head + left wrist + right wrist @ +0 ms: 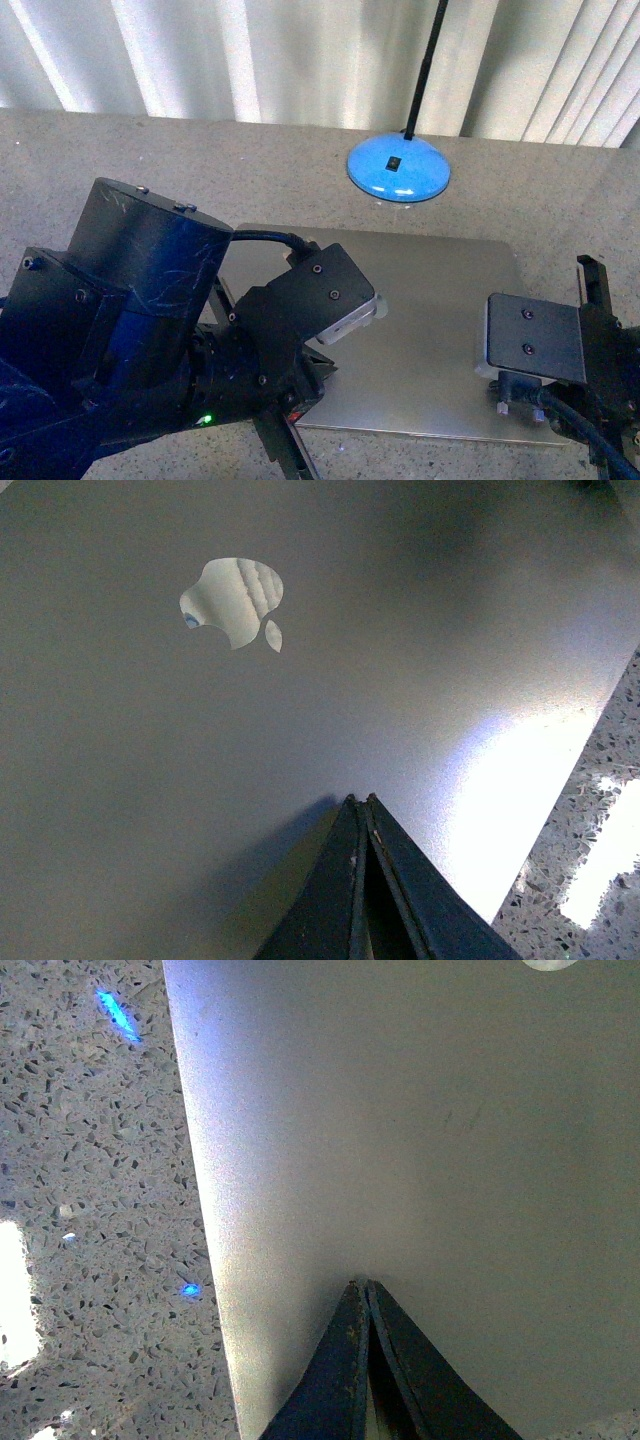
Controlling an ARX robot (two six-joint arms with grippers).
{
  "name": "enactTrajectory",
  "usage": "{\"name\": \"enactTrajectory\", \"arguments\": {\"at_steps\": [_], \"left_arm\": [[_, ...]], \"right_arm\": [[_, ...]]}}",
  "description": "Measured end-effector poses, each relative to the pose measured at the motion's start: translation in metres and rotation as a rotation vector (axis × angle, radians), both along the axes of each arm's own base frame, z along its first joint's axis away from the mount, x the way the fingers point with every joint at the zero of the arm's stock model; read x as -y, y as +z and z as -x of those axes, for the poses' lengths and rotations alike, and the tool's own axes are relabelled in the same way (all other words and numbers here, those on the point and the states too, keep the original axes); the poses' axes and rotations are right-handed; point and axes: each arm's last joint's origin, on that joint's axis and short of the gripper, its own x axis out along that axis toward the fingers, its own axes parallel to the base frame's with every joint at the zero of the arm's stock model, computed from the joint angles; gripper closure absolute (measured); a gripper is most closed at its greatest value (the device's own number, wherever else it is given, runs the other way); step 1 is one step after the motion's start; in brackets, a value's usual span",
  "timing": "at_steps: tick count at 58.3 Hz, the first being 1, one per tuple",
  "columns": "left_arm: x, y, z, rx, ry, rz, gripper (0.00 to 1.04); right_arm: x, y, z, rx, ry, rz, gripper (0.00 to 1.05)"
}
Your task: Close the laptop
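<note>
Both claws pinched shut, empty: my left claw [358, 802] and right claw [360, 1286] point tips-down at the lid of the laptop [430, 330], lying flat on the speckled table [150, 150]. Closing looks done, by my judgement; next move calls for lifting both arms clear without dragging the lid.

Speckled table [120, 150]: closed laptop [430, 330], blue lamp base [398, 170]

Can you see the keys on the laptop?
No, the laptop is shut flat on the table, so only its silver top with the apple logo shows.
</note>
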Motion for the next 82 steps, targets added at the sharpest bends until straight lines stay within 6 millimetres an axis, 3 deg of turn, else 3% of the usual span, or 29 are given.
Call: {"name": "enactTrajectory", "arguments": {"at_steps": [13, 19, 23, 28, 32, 36, 47, 49, 53, 58, 66, 76, 82], "left_arm": [[-0.006, 0.001, -0.003, -0.025, 0.048, 0.05, 1.01], [-0.016, 0.008, -0.008, -0.051, 0.137, 0.106, 1.01], [-0.028, 0.019, -0.016, -0.064, 0.263, 0.165, 1.01], [-0.067, 0.056, -0.036, -0.049, 0.636, 0.354, 1.01], [-0.09, 0.074, -0.04, -0.065, 0.813, 0.491, 0.9], [-0.102, 0.078, -0.042, -0.089, 0.912, 0.565, 0.8], [-0.098, 0.072, -0.037, -0.179, 0.938, 0.623, 0.51], [-0.096, 0.071, -0.036, -0.151, 0.937, 0.61, 0.48], [-0.097, 0.067, -0.033, 0.001, 0.971, 0.606, 0.57], [-0.108, 0.065, -0.016, 0.225, 1.008, 0.548, 0.75], [-0.124, 0.085, 0.007, 0.437, 1.008, 0.55, 1.02], [-0.128, 0.09, 0.019, 0.455, 0.978, 0.541, 1.01], [-0.144, 0.106, 0.062, 0.52, 0.971, 0.5, 1.01]], "right_arm": [[-0.001, 0.004, -0.002, -0.007, -0.035, -0.054, 1.02], [-0.002, 0.016, -0.007, 0.023, -0.086, -0.14, 1.02], [-0.002, 0.034, -0.014, 0.087, -0.169, -0.222, 1.02], [0.005, 0.082, -0.027, 0.229, -0.4, -0.41, 1.01], [0.01, 0.108, -0.029, 0.276, -0.579, -0.534, 0.9], [0.013, 0.117, -0.028, 0.227, -0.691, -0.633, 0.8], [0.013, 0.11, -0.026, 0.119, -0.789, -0.703, 0.5], [0.012, 0.106, -0.026, 0.156, -0.83, -0.703, 0.49], [0.014, 0.103, -0.02, 0.394, -0.969, -0.729, 0.58], [0.024, 0.109, 0.002, 0.642, -1.099, -0.805, 0.76], [0.033, 0.123, 0.028, 0.711, -1.091, -0.869, 1.02], [0.04, 0.118, 0.054, 0.687, -1.1, -0.853, 1.02], [0.047, 0.118, 0.068, 0.684, -1.096, -0.856, 1.02]]}}
